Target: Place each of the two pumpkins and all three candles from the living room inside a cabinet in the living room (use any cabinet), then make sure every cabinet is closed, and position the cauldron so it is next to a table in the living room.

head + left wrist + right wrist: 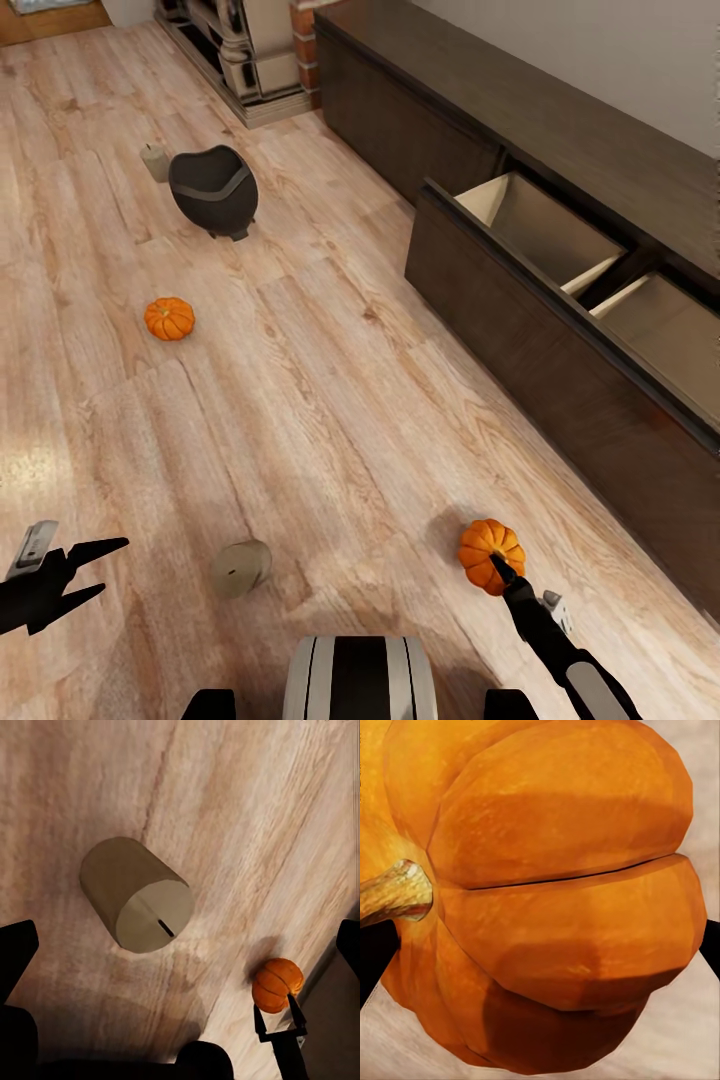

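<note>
My right gripper point(497, 565) is shut on one orange pumpkin point(491, 548), held just above the wood floor near the cabinet; its ribbed side and stem point(394, 892) are close up in the right wrist view. A second pumpkin point(169, 318) sits on the floor to the left. A beige candle point(241, 568) stands upright beside my open, empty left gripper point(90, 572). Another candle point(155, 162) stands upright next to the dark cauldron point(213, 190). The dark brown cabinet point(520, 330) has a wide front pulled open, showing pale compartments point(550, 225). The table is out of view.
A brick and stone fireplace surround point(255, 50) stands at the far end, beyond the cauldron. The cabinet's open front juts into the floor on the right. My base point(360, 680) is at the near edge. Bare wood floor point(330, 420) lies between the things.
</note>
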